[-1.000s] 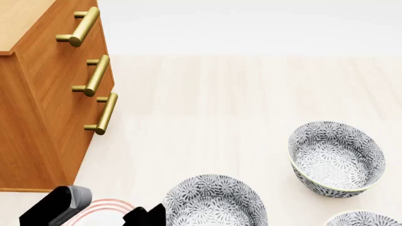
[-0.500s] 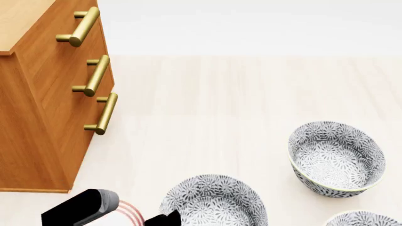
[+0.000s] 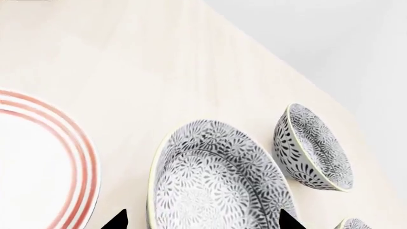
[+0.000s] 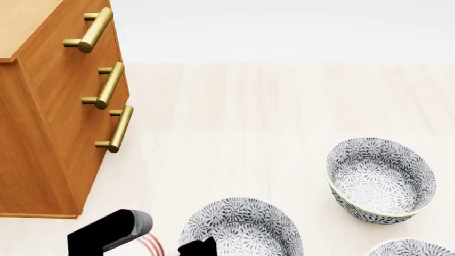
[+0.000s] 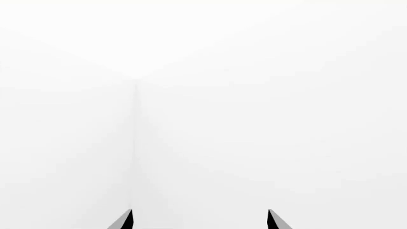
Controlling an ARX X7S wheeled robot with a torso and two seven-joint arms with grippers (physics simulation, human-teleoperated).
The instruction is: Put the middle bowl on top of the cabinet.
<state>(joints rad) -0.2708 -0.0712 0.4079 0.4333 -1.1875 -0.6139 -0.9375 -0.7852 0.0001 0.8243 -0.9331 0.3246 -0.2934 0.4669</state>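
Observation:
The middle bowl (image 4: pixel 242 229), deep and white with a dense grey leaf pattern, stands at the head view's lower edge. It fills the left wrist view (image 3: pixel 216 181). My left gripper (image 3: pixel 203 222) is open just above it, one fingertip outside the near rim and the other over the far side, touching nothing. In the head view its dark body (image 4: pixel 110 232) hangs just left of the bowl. The orange-brown cabinet (image 4: pixel 50 133) with brass handles rises at the left. My right gripper (image 5: pixel 200 220) is open, faces blank white and is absent from the head view.
Two more bowls of the same pattern stand to the right, one further off (image 4: pixel 380 178) and one cut by the lower edge (image 4: pixel 412 248). A white plate with red rings (image 3: pixel 38 162) lies beside the middle bowl, under my left arm.
My left arm has slid right and forward across the ringed plate, bringing the gripper up to the middle bowl's rim. The bowls have not moved.

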